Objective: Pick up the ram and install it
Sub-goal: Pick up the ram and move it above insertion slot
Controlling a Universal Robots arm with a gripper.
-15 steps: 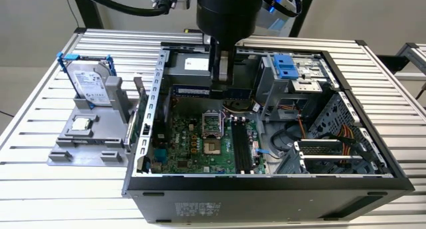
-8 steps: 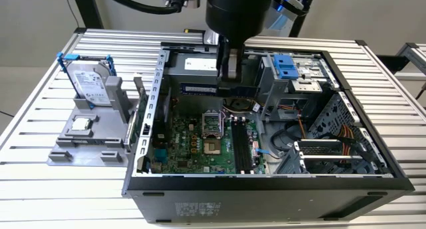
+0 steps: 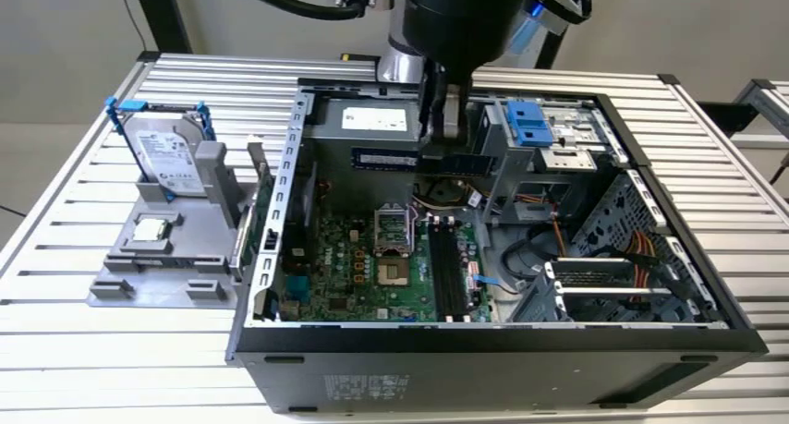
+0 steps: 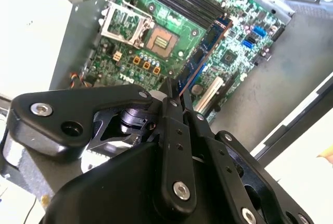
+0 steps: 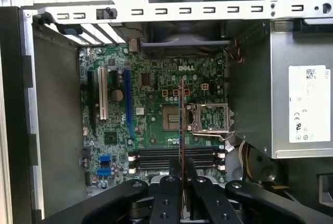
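Inside the open dark metal computer case (image 3: 493, 378), the black jointed pincer (image 4: 177, 95) pinched the thin, flat blue-green ram stick (image 4: 205, 47) edgewise, above the green studded motherboard (image 5: 151, 125).

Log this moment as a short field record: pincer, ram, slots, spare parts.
pincer: shut on the ram, above the open case
ram: clear of the motherboard, not seated
memory slots: black, all empty
hard drive: upright in grey holder outside the case, exterior view's left
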